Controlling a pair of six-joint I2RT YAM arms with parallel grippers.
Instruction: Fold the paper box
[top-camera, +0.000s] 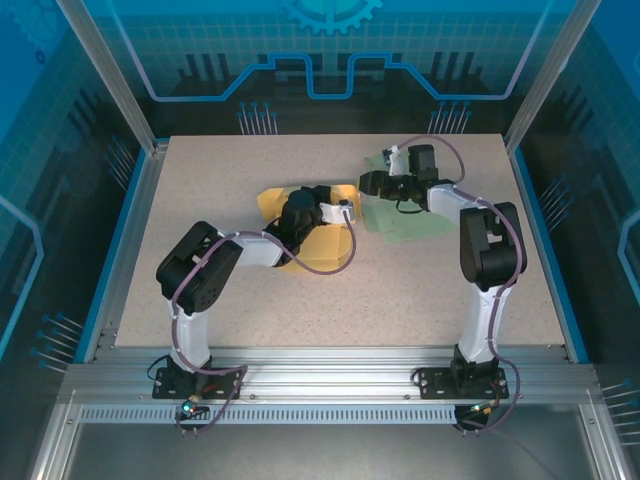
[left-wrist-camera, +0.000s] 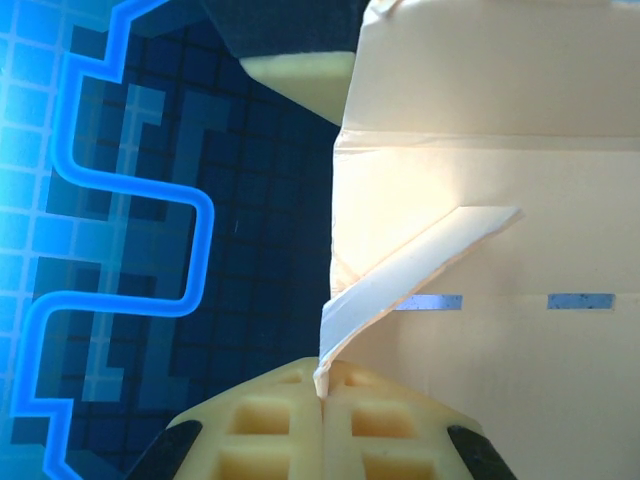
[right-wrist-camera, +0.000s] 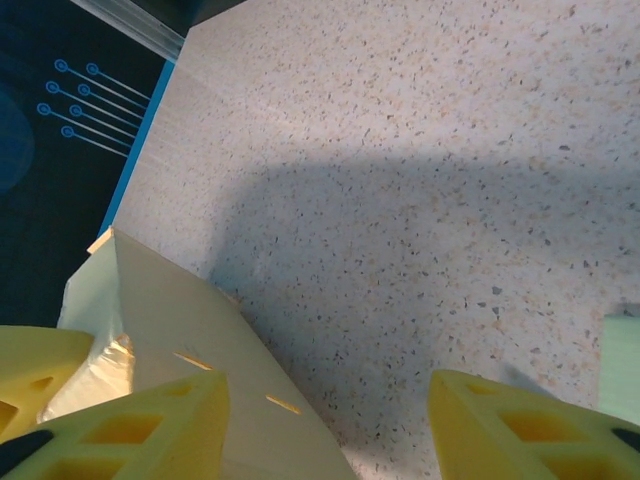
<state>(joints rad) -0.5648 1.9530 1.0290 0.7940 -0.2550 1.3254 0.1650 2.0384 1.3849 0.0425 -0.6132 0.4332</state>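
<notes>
The paper box (top-camera: 278, 203) is a pale yellow card with flaps partly raised, lying mid-table under my left wrist. In the left wrist view the paper box (left-wrist-camera: 500, 200) takes up the right half, and my left gripper (left-wrist-camera: 322, 388) is shut on the tip of a thin folded flap (left-wrist-camera: 400, 275). My left gripper (top-camera: 343, 210) points right in the top view. Just right of the box, my right gripper (top-camera: 366, 183) stands open. In the right wrist view my right gripper (right-wrist-camera: 330, 425) has its left finger (right-wrist-camera: 150, 425) over a box panel (right-wrist-camera: 180, 330) and its right finger (right-wrist-camera: 520, 425) over bare table.
A light green sheet (top-camera: 405, 218) lies flat on the speckled table (top-camera: 300, 310) under the right forearm; its corner (right-wrist-camera: 622, 360) shows in the right wrist view. Blue rails and metal posts (top-camera: 130, 110) bound the table edges.
</notes>
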